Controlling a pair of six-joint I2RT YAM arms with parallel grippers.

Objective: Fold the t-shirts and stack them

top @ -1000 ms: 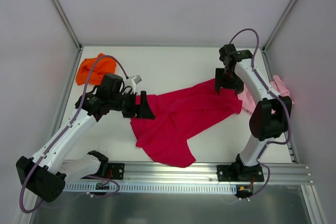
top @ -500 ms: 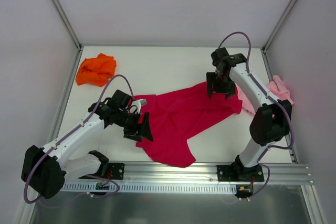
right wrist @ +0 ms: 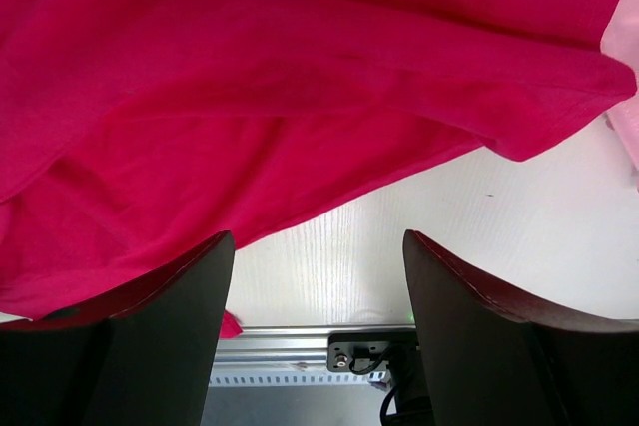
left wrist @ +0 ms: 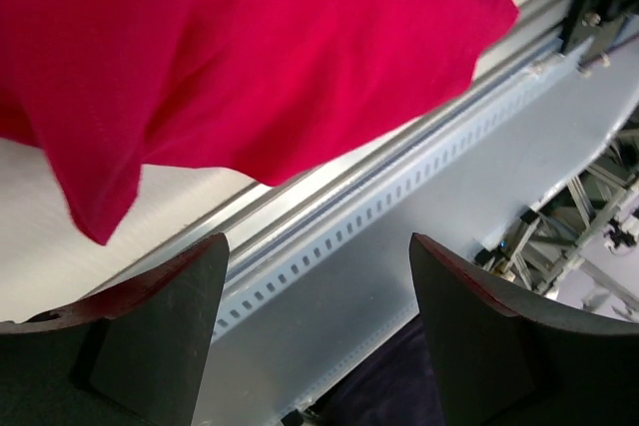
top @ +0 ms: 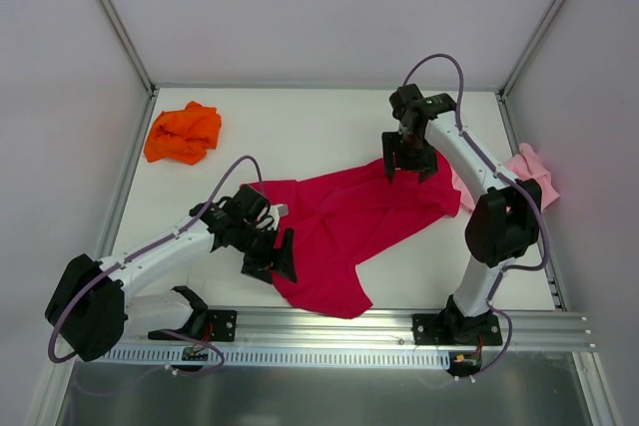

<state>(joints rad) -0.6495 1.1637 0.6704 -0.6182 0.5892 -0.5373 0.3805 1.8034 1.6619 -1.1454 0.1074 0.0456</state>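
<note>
The crimson red t-shirt [top: 344, 226] lies spread and rumpled across the middle of the table. The bright orange t-shirt [top: 183, 133] sits bunched at the back left. The pale pink t-shirt [top: 529, 169] lies at the right edge, partly behind the right arm. My left gripper [top: 279, 258] hangs open over the red shirt's near left edge, nothing between its fingers; the red cloth [left wrist: 250, 57] fills the upper part of its wrist view. My right gripper [top: 408, 160] stands open above the red shirt's far right corner, with red cloth [right wrist: 300, 97] under its camera.
A metal rail [top: 339, 331] with the arm bases runs along the near edge. White walls and frame posts [top: 115, 17] enclose the table on three sides. The slotted rail [left wrist: 399, 197] shows below the left gripper.
My left gripper has swung from the red shirt's left sleeve area toward the near edge. My right gripper has shifted left along the shirt's far edge. Both stay open.
</note>
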